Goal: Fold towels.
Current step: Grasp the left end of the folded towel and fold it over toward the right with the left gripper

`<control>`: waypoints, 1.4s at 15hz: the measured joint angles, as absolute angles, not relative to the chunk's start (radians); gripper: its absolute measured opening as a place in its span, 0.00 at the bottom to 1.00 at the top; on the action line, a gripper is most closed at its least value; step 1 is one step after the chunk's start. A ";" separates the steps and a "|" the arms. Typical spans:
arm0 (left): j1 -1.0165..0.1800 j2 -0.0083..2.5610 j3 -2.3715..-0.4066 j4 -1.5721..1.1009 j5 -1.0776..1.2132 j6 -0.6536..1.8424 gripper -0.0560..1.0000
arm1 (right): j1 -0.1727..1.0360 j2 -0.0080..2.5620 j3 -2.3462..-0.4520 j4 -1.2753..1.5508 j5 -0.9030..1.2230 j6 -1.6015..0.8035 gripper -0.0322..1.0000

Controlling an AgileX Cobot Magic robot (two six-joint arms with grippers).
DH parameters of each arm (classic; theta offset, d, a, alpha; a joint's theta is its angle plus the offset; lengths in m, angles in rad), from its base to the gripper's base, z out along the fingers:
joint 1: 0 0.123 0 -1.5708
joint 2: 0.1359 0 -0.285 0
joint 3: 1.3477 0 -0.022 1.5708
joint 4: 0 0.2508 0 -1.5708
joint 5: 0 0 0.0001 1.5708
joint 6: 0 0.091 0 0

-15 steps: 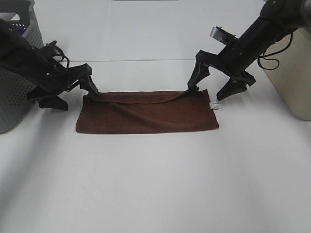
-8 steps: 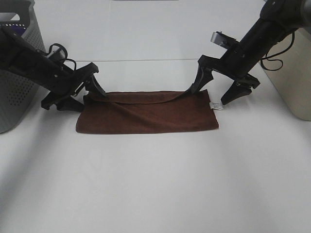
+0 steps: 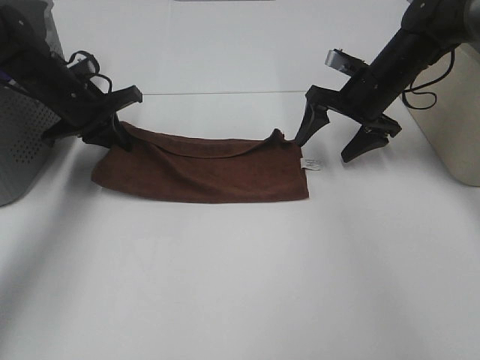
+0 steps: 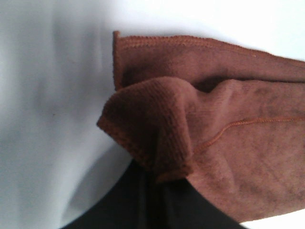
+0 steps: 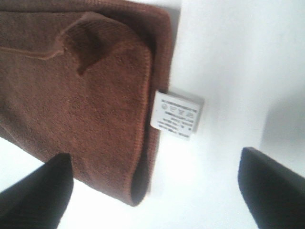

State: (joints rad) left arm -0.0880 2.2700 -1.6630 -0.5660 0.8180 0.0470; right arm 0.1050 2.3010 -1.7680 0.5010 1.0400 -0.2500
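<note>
— Towel?
— Folded double on the tabletop, between the arms; left pincer pinching its far left corner.
— Right pincer?
— Spread wide, at the towel's tagged end.

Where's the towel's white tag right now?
The tag lies right of centre in the high view, at the towel's right edge, beside the open right gripper.

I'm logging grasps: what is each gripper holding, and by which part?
The left gripper pinches the towel by its far left corner, raised slightly. The right gripper is open and holds nothing.
</note>
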 joint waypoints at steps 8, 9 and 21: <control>-0.198 2.254 -1.908 -0.617 0.982 -0.096 0.07 | 0.105 2.301 -1.768 0.501 1.040 -0.250 0.88; -0.231 2.256 -1.908 -0.649 0.950 -0.095 0.07 | 0.105 2.301 -1.768 0.501 1.040 -0.250 0.88; -0.416 2.402 -1.920 -0.904 0.659 -0.114 0.72 | 0.105 2.301 -1.768 0.499 1.040 -0.250 0.88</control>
